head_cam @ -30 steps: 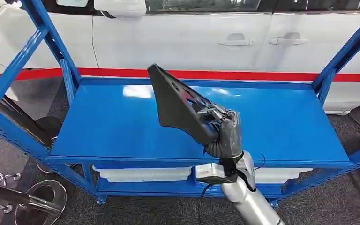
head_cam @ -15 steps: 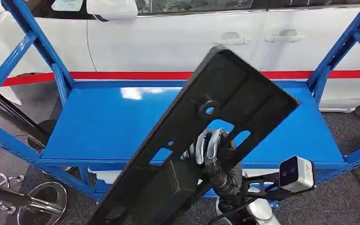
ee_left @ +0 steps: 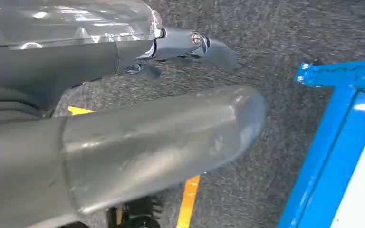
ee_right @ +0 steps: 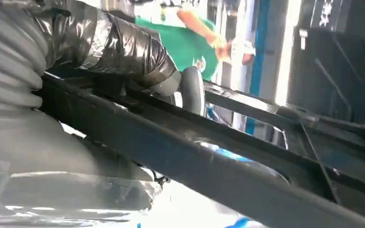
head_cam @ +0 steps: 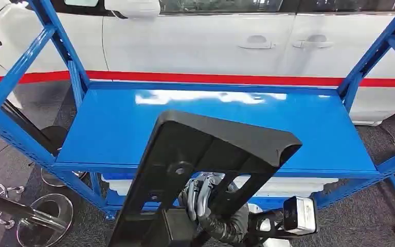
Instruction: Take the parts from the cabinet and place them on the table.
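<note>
A long black plastic part (head_cam: 211,149) with cut-outs and a round hole is tilted close in front of me, its broad end over the front edge of the blue cabinet shelf (head_cam: 108,128). My right hand (head_cam: 205,203) grips it from below, fingers through a cut-out. In the right wrist view the right hand (ee_right: 100,42) is wrapped round the black part (ee_right: 218,161). My left hand (ee_left: 138,142) hangs over the grey carpet, thumb and fingers (ee_left: 195,45) stretched out with nothing in them.
The shelf top is bare blue metal, with blue uprights (head_cam: 56,46) at both ends. White trays (head_cam: 298,184) sit on the level below. A white car (head_cam: 211,41) stands behind. Chrome stool bases (head_cam: 41,218) lie at the left. A person in green (ee_right: 190,42) stands beyond.
My right hand has drawn the black part back from over the shelf toward me and lowered it; the part has turned from edge-on to flat-on, and now covers the hand.
</note>
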Controlling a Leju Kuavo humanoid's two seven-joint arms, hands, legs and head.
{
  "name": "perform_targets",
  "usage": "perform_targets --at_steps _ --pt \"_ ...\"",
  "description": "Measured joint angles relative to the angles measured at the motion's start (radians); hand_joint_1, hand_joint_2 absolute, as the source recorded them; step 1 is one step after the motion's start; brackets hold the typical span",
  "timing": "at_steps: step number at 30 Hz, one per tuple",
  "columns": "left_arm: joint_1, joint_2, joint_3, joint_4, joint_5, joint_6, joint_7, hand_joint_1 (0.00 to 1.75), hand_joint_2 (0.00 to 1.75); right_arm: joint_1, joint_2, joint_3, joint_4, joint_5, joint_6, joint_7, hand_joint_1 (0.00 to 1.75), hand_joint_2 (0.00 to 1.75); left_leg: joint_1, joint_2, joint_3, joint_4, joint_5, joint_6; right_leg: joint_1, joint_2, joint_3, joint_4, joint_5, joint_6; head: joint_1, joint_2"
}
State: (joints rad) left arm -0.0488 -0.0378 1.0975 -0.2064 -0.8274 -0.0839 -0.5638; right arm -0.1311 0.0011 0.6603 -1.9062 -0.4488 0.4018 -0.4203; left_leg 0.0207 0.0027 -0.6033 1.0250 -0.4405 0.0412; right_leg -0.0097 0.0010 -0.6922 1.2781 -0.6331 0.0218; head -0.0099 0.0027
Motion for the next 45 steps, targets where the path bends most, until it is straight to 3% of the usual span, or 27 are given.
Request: perform_targets --at_steps 1,2,4,13,14,15,16,17,18,19,21,23,26,27,28,29,31,32,34,36,37,38,40,42,43,44,45 --pt "0.0 0.0 0.002 0.0 0.0 0.0 0.0 0.0 0.0 0.003 0.0 0.002 0.003 0.017 -0.009 -0.01 1.68 1.75 0.0 0.0 -0.012 0.001 0.008 -0.002 -0.001 0.0 -0.008 0.045 -0.016 0.003 0.0 0.0" --pt "0.0 0.0 0.005 0.0 0.0 0.0 0.0 0.0 0.0 0.004 0.0 0.005 0.006 0.031 -0.017 -0.021 1.68 1.75 0.0 0.001 -0.023 0.001 0.016 -0.003 -0.003 0.0 0.009 0.041 -0.003 0.004 0.0 0.0" --pt "0.0 0.0 0.007 0.0 -0.002 0.0 0.0 0.0 0.0 0.004 0.0 0.009 0.007 0.066 -0.046 -0.046 1.68 1.75 0.0 0.001 -0.035 0.001 0.026 -0.006 -0.004 0.0 0.063 -0.026 0.038 0.002 0.0 0.0" --pt "0.0 0.0 0.007 0.0 -0.002 0.0 0.001 0.0 0.0 0.004 0.0 0.01 0.007 0.072 -0.051 -0.049 1.68 1.75 0.0 0.002 -0.036 0.001 0.028 -0.007 -0.004 0.0 0.073 -0.04 0.045 0.001 0.0 0.0" --pt "-0.001 0.0 0.01 0.0 -0.003 0.0 0.003 0.0 0.0 0.005 0.001 0.014 0.006 0.131 -0.102 -0.075 1.68 1.75 0.0 0.001 -0.045 0.001 0.037 -0.01 -0.003 0.0 0.157 -0.161 0.087 -0.006 0.0 0.0" --pt "-0.004 0.0 0.015 0.0 -0.012 0.003 0.005 0.0 0.0 0.021 0.002 0.03 0.002 0.266 -0.209 -0.119 1.68 1.75 0.0 0.0 -0.046 -0.005 0.06 -0.032 0.01 0.0 0.222 -0.276 0.092 -0.02 0.001 0.0" --pt "-0.004 0.0 0.015 0.0 -0.014 0.003 0.005 0.0 0.0 0.024 0.0 0.031 0.002 0.279 -0.216 -0.131 1.68 1.75 0.002 0.0 -0.047 -0.007 0.067 -0.038 0.013 0.0 0.219 -0.277 0.092 -0.022 0.0 0.0" --pt "-0.002 0.001 0.015 0.0 -0.023 0.003 0.006 0.0 0.0 0.029 -0.003 0.035 0.0 0.287 -0.224 -0.154 1.68 1.75 -0.001 -0.001 -0.05 -0.019 0.084 -0.053 0.009 -0.001 0.21 -0.287 0.115 -0.039 0.0 0.0" --pt "-0.006 0.005 0.015 0.0 -0.044 0.006 0.021 0.0 0.0 0.035 -0.004 0.045 -0.001 0.289 -0.223 -0.158 1.68 1.75 0.004 -0.002 -0.104 0.169 -0.12 -0.062 0.007 -0.006 0.163 -0.292 0.161 -0.061 0.0 0.0" --pt "-0.005 0.009 0.015 0.0 -0.06 0.017 0.05 0.0 0.0 0.036 -0.009 0.051 0.003 0.281 -0.208 -0.15 1.68 1.75 0.004 -0.001 -0.083 0.275 -0.105 -0.069 0.009 -0.007 0.1 -0.271 0.192 -0.057 0.0 0.0" --pt "-0.006 0.013 0.015 0.0 -0.063 0.019 0.057 0.0 0.0 0.036 -0.012 0.053 0.003 0.28 -0.206 -0.15 1.68 1.75 0.004 -0.001 0.023 0.145 -0.051 -0.066 0.008 -0.007 0.067 -0.252 0.203 -0.049 0.0 0.0" --pt "-0.01 0.016 0.015 0.0 -0.073 0.02 0.079 0.0 0.0 0.035 -0.012 0.053 0.004 0.28 -0.204 -0.15 1.68 1.75 -0.003 -0.002 0.127 -0.008 -0.104 -0.057 0.014 -0.008 0.047 -0.228 0.209 -0.04 0.0 0.0" --pt "-0.006 0.018 0.014 0.0 -0.084 0.022 0.105 0.0 0.0 0.033 -0.013 0.053 0.007 0.295 -0.204 -0.15 1.68 1.75 -0.009 -0.005 0.106 -0.002 -0.093 -0.034 0.01 -0.01 0.048 -0.236 0.233 -0.021 0.0 0.0" --pt "-0.004 0.018 0.014 0.0 -0.085 0.022 0.109 0.0 0.0 0.032 -0.014 0.053 0.008 0.3 -0.205 -0.15 1.68 1.75 0.0 -0.003 0.099 -0.012 -0.078 -0.023 0.014 -0.008 0.041 -0.235 0.236 -0.014 0.0 0.0" --pt "-0.006 0.018 0.014 0.0 -0.087 0.023 0.111 0.0 0.0 0.033 -0.016 0.053 0.008 0.303 -0.205 -0.15 1.68 1.75 0.001 0.003 0.089 -0.014 -0.066 -0.015 0.007 -0.003 0.033 -0.223 0.208 -0.008 0.0 0.0" --pt "-0.007 0.019 0.014 0.0 -0.087 0.023 0.113 0.0 0.0 0.032 -0.018 0.053 0.008 0.306 -0.206 -0.15 1.68 1.75 0.001 0.004 0.076 -0.014 -0.055 -0.005 0.006 -0.003 0.019 -0.187 0.151 -0.005 0.0 0.0" --pt "-0.005 0.021 0.014 0.0 -0.087 0.023 0.113 0.0 0.0 0.032 -0.021 0.053 0.01 0.314 -0.211 -0.15 1.68 1.75 0.0 0.005 0.046 -0.013 -0.03 -0.001 0.002 -0.003 -0.02 -0.038 0.03 0.003 0.0 0.0" --pt "-0.004 0.021 0.014 0.0 -0.089 0.023 0.113 0.0 0.0 0.032 -0.023 0.053 0.011 0.317 -0.213 -0.15 1.68 1.75 0.0 0.005 0.03 -0.012 -0.019 -0.001 0.002 -0.003 -0.03 0.022 0.007 0.005 0.0 0.0" --pt "-0.004 0.021 0.014 0.0 -0.094 0.023 0.113 0.0 0.0 0.032 -0.026 0.053 0.015 0.324 -0.219 -0.15 1.68 1.75 0.0 0.006 0.001 -0.009 0.001 -0.005 -0.001 -0.003 -0.002 0.043 0.042 0.007 0.0 0.0" --pt "-0.004 0.021 0.014 0.0 -0.098 0.022 0.113 0.0 0.0 0.03 -0.028 0.053 0.016 0.33 -0.219 -0.15 1.68 1.75 0.0 0.005 -0.023 -0.007 0.02 -0.011 -0.002 -0.003 0.109 -0.091 0.111 0.0 0.0 0.0" --pt "-0.005 0.021 0.014 0.0 -0.102 0.022 0.113 0.0 0.0 0.027 -0.028 0.053 0.015 0.331 -0.219 -0.15 1.68 1.75 0.0 0.005 -0.027 -0.005 0.028 -0.015 -0.001 -0.002 0.176 -0.18 0.116 -0.007 0.0 0.0" --pt "-0.005 0.021 0.014 0.0 -0.103 0.021 0.113 0.0 0.0 0.023 -0.028 0.053 0.015 0.331 -0.218 -0.15 1.68 1.75 -0.004 0.004 -0.033 -0.005 0.035 -0.022 0.005 -0.002 0.23 -0.263 0.088 -0.013 0.0 0.0" --pt "-0.006 0.021 0.013 0.0 -0.104 0.021 0.112 0.0 0.0 0.021 -0.028 0.053 0.015 0.33 -0.219 -0.15 1.68 1.75 -0.001 0.005 -0.032 -0.012 0.054 -0.036 0.012 -0.001 0.231 -0.285 0.092 -0.019 0.0 0.0" --pt "-0.003 0.021 0.013 0.0 -0.105 0.02 0.111 0.0 0.0 0.02 -0.028 0.053 0.015 0.33 -0.218 -0.15 1.68 1.75 -0.003 0.005 -0.037 -0.024 0.075 -0.052 0.01 -0.002 0.219 -0.292 0.113 -0.035 0.0 0.0" --pt "-0.004 0.021 0.013 0.0 -0.105 0.02 0.111 0.0 0.0 0.018 -0.028 0.053 0.016 0.331 -0.219 -0.15 1.68 1.75 0.002 0.004 -0.042 -0.012 0.053 -0.054 0.003 -0.009 0.211 -0.298 0.127 -0.042 0.0 0.0" --pt "-0.003 0.021 0.013 0.0 -0.105 0.02 0.111 0.0 0.0 0.017 -0.028 0.053 0.016 0.331 -0.219 -0.15 1.68 1.75 0.001 0.003 -0.059 0.02 -0.004 -0.054 0.005 -0.008 0.197 -0.298 0.138 -0.055 -0.001 0.0" --pt "-0.003 0.021 0.013 0.0 -0.106 0.02 0.111 0.0 0.0 0.018 -0.028 0.053 0.016 0.332 -0.221 -0.151 1.68 1.75 0.003 0.003 -0.08 0.08 -0.067 -0.055 0.006 -0.009 0.183 -0.296 0.147 -0.059 0.0 0.0"
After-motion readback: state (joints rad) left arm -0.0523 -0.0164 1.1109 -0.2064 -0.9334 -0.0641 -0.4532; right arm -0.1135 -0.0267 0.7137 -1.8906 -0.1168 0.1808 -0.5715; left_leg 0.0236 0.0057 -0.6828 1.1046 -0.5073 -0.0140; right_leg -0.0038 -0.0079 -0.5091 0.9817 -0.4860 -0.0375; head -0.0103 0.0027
